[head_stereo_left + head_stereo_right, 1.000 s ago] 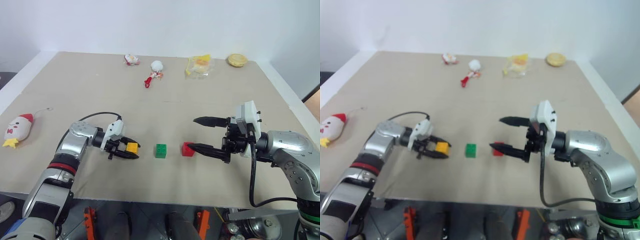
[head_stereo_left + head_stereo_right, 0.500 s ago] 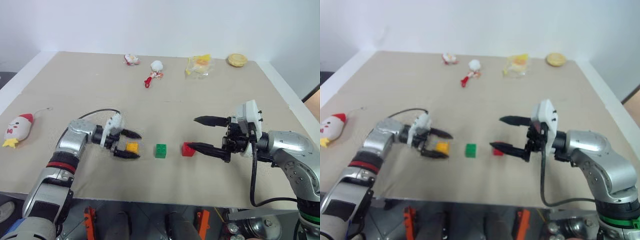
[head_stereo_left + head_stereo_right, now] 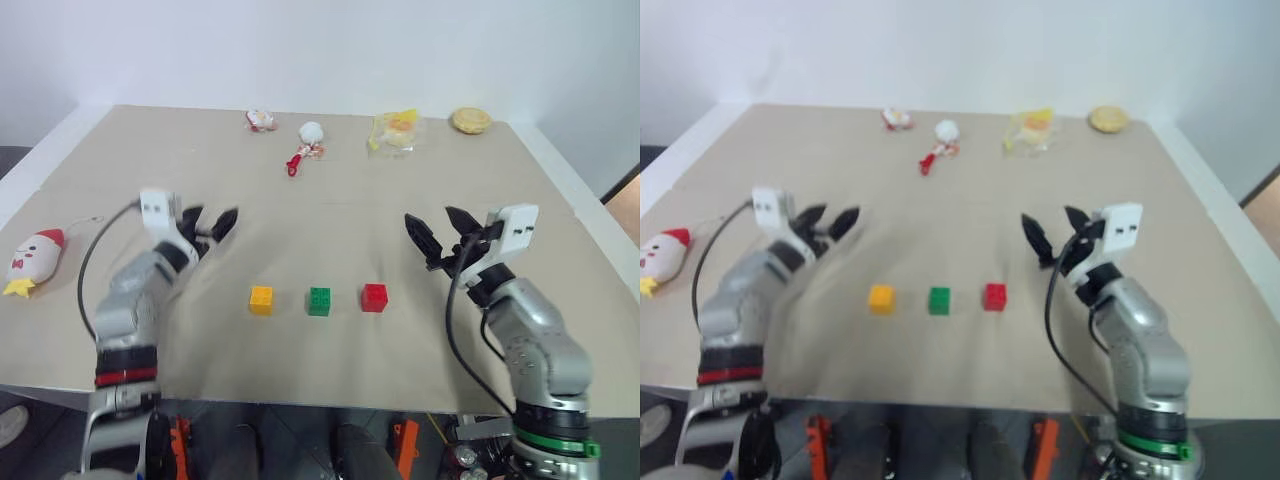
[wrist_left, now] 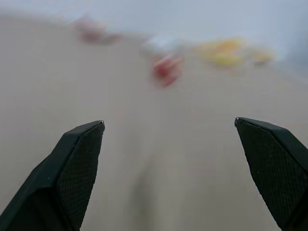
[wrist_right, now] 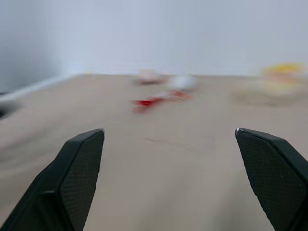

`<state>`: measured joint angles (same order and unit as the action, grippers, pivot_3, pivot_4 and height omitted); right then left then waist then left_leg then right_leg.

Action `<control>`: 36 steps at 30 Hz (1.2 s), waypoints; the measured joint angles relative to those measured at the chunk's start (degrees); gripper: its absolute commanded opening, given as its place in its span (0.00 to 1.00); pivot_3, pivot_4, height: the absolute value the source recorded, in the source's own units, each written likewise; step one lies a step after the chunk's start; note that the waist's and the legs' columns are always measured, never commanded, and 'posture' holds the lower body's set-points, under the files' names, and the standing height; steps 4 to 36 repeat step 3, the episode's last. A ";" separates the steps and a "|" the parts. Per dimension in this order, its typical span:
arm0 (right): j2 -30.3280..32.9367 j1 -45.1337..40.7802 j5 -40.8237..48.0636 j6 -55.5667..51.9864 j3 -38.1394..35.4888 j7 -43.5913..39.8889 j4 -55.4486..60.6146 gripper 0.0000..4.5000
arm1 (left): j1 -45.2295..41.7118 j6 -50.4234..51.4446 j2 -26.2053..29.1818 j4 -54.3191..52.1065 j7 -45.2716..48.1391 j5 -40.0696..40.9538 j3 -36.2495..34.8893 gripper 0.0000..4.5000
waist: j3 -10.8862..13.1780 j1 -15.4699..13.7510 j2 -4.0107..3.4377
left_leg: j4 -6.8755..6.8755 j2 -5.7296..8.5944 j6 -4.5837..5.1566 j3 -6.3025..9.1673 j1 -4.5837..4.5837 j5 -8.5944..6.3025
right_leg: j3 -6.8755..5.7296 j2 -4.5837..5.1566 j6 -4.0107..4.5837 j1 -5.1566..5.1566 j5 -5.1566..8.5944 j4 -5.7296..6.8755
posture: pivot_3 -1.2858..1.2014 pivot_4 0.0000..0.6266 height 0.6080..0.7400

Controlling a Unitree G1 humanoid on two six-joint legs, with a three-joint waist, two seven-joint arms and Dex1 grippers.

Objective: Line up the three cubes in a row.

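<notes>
While yellow cube (image 3: 261,299), green cube (image 3: 319,300) and red cube (image 3: 374,297) sit seemingly aligned, left claw (image 3: 211,226) and right claw (image 3: 437,232) gape wide, empty.

We read this as a robot test room or lab rather than a home; a plain beige table (image 3: 330,200) stands against a bare white wall (image 3: 320,50) with no furnishing or decoration around it; small props are set out as for a trial: toy trinkets (image 3: 262,120) and a crumpled yellow wrapper (image 3: 398,128) along the far edge at twelve o'clock, a round yellow item (image 3: 471,120) at one o'clock, a plush chicken toy (image 3: 36,256) at nine o'clock; orange-handled tools (image 3: 178,440) sit below the near edge at six o'clock.
</notes>
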<state>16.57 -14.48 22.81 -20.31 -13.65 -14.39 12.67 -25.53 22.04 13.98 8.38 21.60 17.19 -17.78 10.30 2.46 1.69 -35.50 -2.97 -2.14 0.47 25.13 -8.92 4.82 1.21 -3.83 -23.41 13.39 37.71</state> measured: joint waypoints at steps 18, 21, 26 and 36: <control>-3.99 0.90 -6.10 5.64 1.13 5.41 -5.17 1.00 | 2.13 -3.82 -0.62 -0.43 -6.81 -4.19 0.11 1.00 | 0.00 -0.57 0.00 | -0.01 0.04 -0.17 -0.01 0.01 0.11 | 0.00 0.04 -0.10 0.01 -0.03 -0.01 | 0.52 0.24 0.98; -3.99 0.90 -6.10 5.64 1.13 5.41 -5.17 1.00 | 2.13 -3.82 -0.62 -0.43 -6.81 -4.19 0.11 1.00 | 0.00 -0.57 0.00 | -0.01 0.04 -0.17 -0.01 0.01 0.11 | 0.00 0.04 -0.10 0.01 -0.03 -0.01 | 0.52 0.24 0.98; -3.99 0.90 -6.10 5.64 1.13 5.41 -5.17 1.00 | 2.13 -3.82 -0.62 -0.43 -6.81 -4.19 0.11 1.00 | 0.00 -0.57 0.00 | -0.01 0.04 -0.17 -0.01 0.01 0.11 | 0.00 0.04 -0.10 0.01 -0.03 -0.01 | 0.52 0.24 0.98; -3.99 0.90 -6.10 5.64 1.13 5.41 -5.17 1.00 | 2.13 -3.82 -0.62 -0.43 -6.81 -4.19 0.11 1.00 | 0.00 -0.57 0.00 | -0.01 0.04 -0.17 -0.01 0.01 0.11 | 0.00 0.04 -0.10 0.01 -0.03 -0.01 | 0.52 0.24 0.98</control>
